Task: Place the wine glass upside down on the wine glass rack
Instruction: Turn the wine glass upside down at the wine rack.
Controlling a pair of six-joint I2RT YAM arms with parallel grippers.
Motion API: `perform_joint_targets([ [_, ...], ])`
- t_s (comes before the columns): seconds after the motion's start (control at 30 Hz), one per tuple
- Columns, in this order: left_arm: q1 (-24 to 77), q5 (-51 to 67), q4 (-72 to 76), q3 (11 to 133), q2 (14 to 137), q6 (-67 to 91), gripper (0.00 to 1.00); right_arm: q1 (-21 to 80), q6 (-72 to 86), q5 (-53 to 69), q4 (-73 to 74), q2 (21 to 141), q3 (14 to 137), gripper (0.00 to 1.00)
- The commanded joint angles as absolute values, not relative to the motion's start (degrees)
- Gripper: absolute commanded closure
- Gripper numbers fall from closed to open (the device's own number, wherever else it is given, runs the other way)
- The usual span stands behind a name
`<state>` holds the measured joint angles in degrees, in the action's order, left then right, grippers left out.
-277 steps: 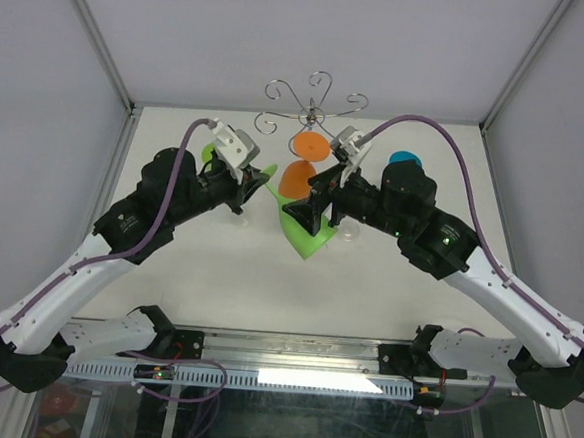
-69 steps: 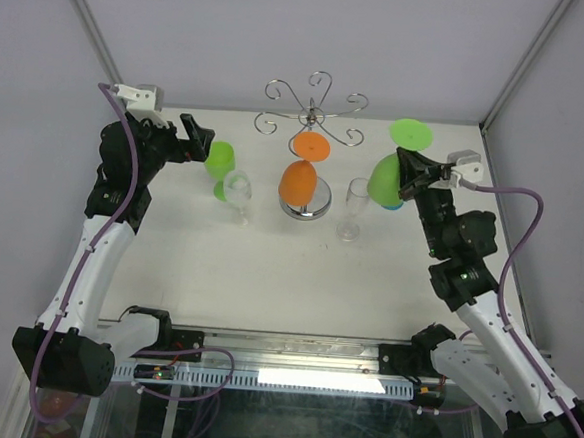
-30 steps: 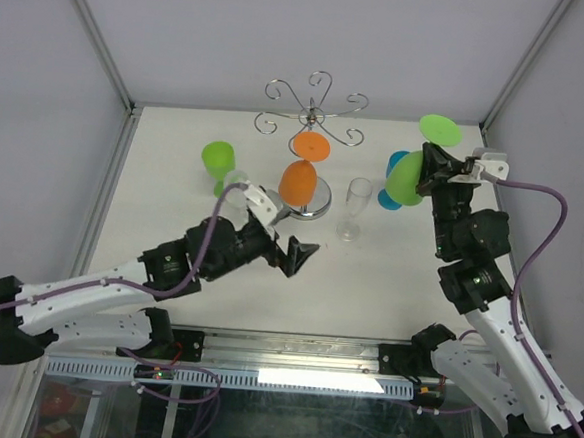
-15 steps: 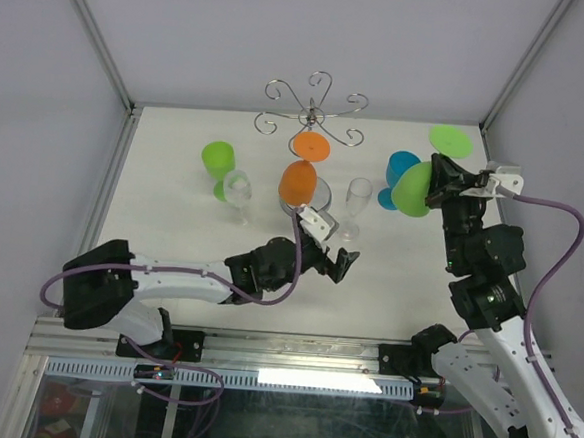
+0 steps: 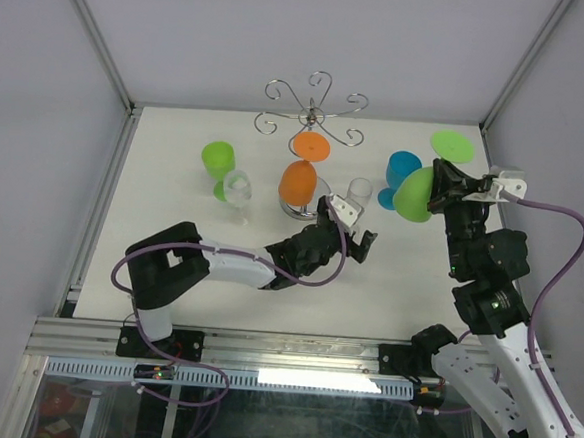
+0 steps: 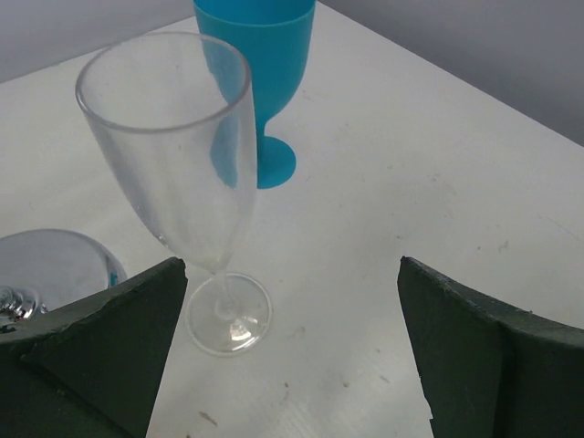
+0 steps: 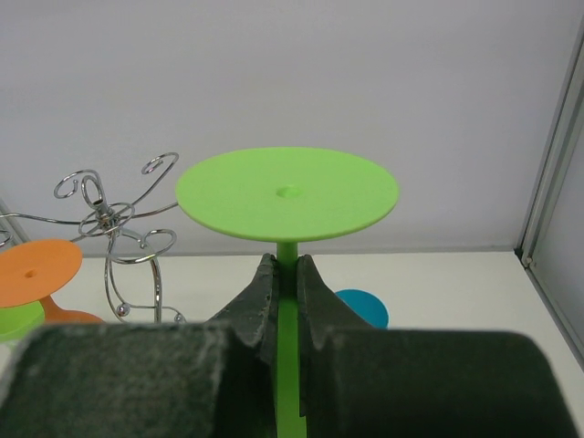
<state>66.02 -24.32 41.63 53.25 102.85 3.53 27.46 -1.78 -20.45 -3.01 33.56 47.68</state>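
Glass inverted, rack unreached

My right gripper (image 7: 287,274) pinches the green wine glass (image 7: 287,193) by its stem, foot up, at the right, well apart from the wine glass rack (image 5: 313,108) at far centre. My left gripper (image 6: 290,274) is spread wide, facing the clear flute (image 6: 169,146). The stem could pivot in my pinch, or the foot could clip the rack and rock it

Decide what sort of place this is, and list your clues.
Probably a robotics lab cell: plain panels around a white table, left arm and right arm at its edge, a rack among glasses.
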Motion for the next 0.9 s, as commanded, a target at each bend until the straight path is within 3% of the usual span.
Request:
perform_joint_targets([
  [0.0, 64.6, -25.8, 46.0, 58.0, 105.1, 2.5, 0.01, 27.2, -0.9, -19.6, -4.7, 32.9, 50.1, 1.0],
  [0.87, 61.1, -32.6, 39.3, 70.2, 114.0, 1.0, 0.01, 27.2, 1.6, -17.5, -3.3, 32.8, 50.1, 1.0],
])
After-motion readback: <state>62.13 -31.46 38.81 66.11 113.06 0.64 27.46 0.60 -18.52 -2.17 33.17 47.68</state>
